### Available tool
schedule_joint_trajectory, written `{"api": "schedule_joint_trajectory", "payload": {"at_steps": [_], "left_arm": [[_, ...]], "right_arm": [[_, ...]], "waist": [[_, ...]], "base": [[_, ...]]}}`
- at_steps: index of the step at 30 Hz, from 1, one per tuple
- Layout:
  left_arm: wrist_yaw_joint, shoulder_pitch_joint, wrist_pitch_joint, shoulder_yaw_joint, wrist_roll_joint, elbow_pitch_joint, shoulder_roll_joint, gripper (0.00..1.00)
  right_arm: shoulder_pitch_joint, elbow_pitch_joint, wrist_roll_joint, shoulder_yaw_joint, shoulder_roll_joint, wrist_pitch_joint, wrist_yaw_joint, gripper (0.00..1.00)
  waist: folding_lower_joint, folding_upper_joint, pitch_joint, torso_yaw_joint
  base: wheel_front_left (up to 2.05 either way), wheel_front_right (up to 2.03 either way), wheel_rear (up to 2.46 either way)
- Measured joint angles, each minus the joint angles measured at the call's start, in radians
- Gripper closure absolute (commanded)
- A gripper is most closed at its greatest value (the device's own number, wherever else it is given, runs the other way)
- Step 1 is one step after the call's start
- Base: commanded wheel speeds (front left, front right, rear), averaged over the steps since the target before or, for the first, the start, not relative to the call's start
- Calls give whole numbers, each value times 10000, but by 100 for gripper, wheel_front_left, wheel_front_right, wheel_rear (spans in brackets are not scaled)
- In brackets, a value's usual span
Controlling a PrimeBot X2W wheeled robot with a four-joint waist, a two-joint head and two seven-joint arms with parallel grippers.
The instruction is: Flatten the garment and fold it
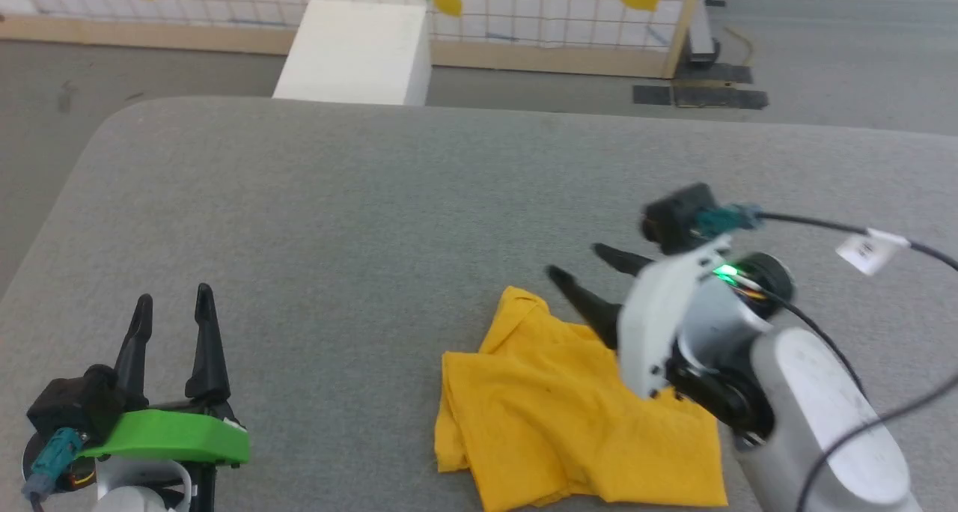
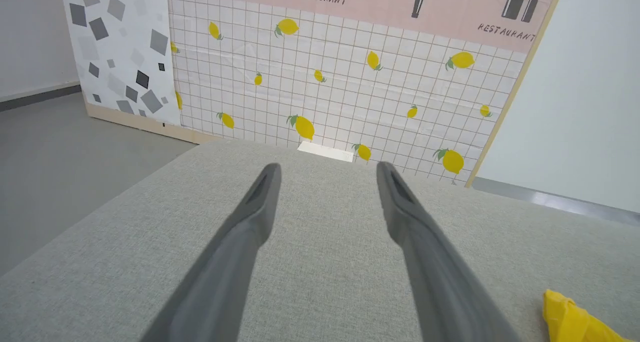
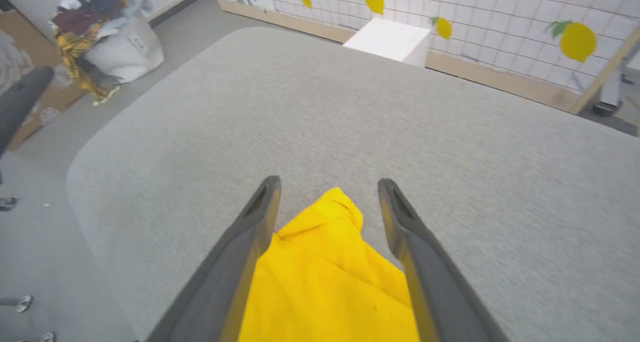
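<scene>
The table [image 1: 337, 220] is covered in grey woven cloth, matt and finely rough. On the table, the garment [image 1: 569, 415] is soft yellow cloth, matt and creased. Over the table, the right gripper [image 1: 576, 261] has dark matt fingers [image 3: 250, 232] (apparently plastic); its forearm shell [image 1: 816, 415] is smooth, pale, slightly glossy plastic. Beyond the table, the box [image 1: 355, 52] is smooth matt white.

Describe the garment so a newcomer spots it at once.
Start at the wide grey fabric-covered table. Near its front edge, right of centre, a crumpled mustard-yellow cotton T-shirt lies beneath the open right gripper. Its bright yellow stands alone against the grey.
</scene>
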Motion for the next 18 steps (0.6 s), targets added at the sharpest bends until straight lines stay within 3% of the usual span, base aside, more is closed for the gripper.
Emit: {"api": "schedule_joint_trajectory", "payload": {"at_steps": [9,18], "left_arm": [[458,66,-36,140,562,-274,-201,0],[343,159,-50,422,675,-428,-479,0]], "right_arm": [[2346,-514,-1994,-1785,-86,-8,0,0],[3257,188,-3342,-2295,355,660,0,0]], "waist": [[0,0,-44,-599],[0,0,293,-330]], "base": [[0,0,0],[0,0,0]]}}
